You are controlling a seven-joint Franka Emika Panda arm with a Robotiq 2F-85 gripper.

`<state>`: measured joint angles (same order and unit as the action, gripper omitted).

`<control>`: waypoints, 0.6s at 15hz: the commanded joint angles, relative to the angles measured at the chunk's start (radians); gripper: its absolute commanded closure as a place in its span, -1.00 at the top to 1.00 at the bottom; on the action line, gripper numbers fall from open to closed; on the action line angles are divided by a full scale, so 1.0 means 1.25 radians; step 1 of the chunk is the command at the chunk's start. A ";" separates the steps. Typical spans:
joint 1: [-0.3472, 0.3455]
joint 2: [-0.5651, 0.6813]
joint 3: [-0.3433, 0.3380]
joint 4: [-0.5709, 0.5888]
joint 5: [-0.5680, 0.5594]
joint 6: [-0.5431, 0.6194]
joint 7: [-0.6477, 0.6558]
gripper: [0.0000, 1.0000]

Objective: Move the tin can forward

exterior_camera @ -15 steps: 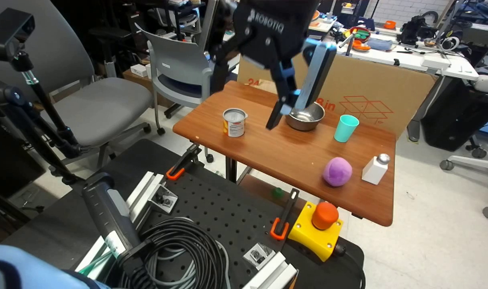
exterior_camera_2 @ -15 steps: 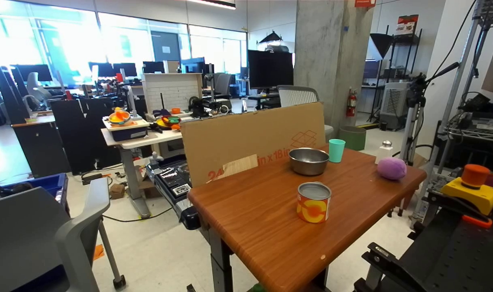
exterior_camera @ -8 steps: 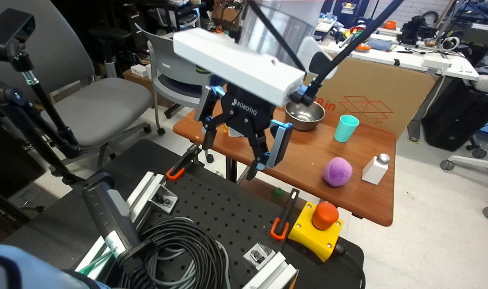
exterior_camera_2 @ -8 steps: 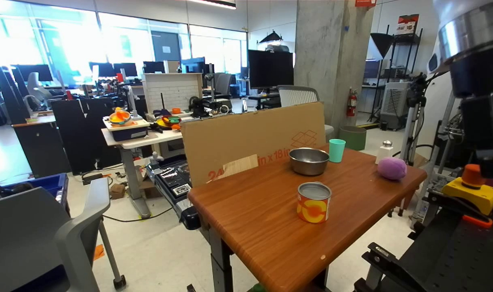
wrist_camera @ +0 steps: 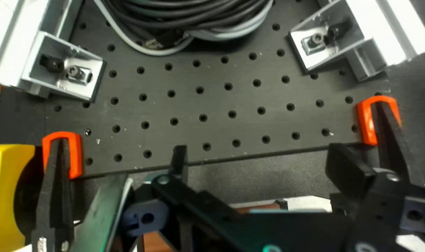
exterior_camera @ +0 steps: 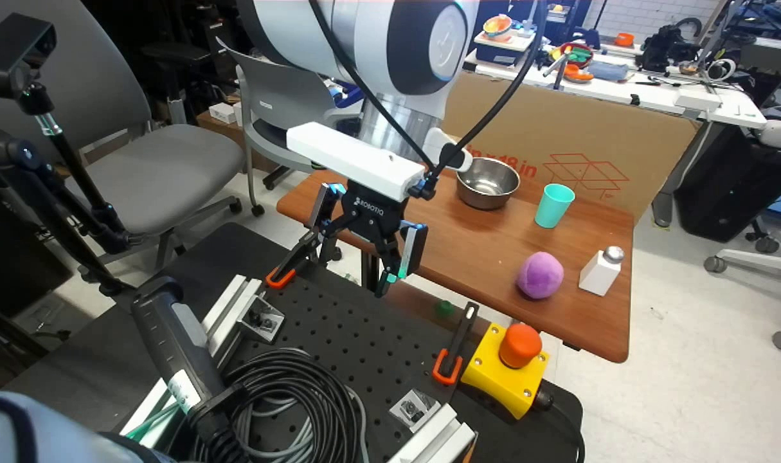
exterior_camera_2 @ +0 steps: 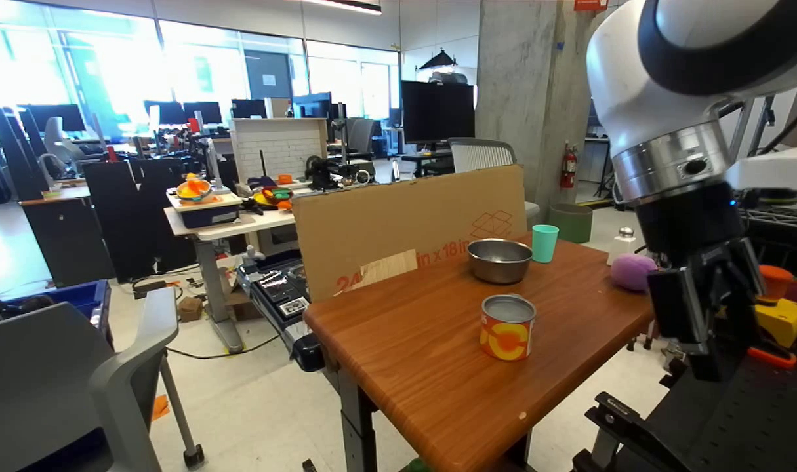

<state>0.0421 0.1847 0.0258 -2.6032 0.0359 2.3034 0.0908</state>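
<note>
The tin can (exterior_camera_2: 507, 331) has a grey metal top and an orange and yellow label. It stands upright on the brown table (exterior_camera_2: 405, 341), near its left end in an exterior view. In an exterior view from the arm's side it is hidden behind my gripper (exterior_camera: 354, 271). My gripper is open with nothing between its fingers. It hangs above the gap between the black pegboard (exterior_camera: 339, 321) and the table's near edge, apart from the can. In the wrist view the open fingers (wrist_camera: 259, 157) are over the pegboard's edge, and the can is out of view.
A steel bowl (exterior_camera: 488, 184), a teal cup (exterior_camera: 554, 206), a purple ball (exterior_camera: 540, 275) and a white shaker (exterior_camera: 601, 271) stand on the table. A cardboard sheet (exterior_camera_2: 405, 223) stands behind. Orange-tipped clamps (exterior_camera: 449, 360) and a yellow stop button (exterior_camera: 507, 370) sit at the pegboard's edge.
My gripper has moved down and away from the camera in an exterior view. The arm has come in from the right in an exterior view. The gripper stays open; the can has not moved.
</note>
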 commanded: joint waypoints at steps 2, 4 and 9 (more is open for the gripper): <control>0.040 0.163 -0.002 0.135 -0.049 0.065 0.089 1.00; 0.056 0.214 -0.006 0.191 -0.057 0.078 0.118 1.00; 0.075 0.292 0.000 0.340 -0.027 -0.009 0.146 1.00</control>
<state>0.1226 0.4924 0.0240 -2.3025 -0.0210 2.3650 0.2499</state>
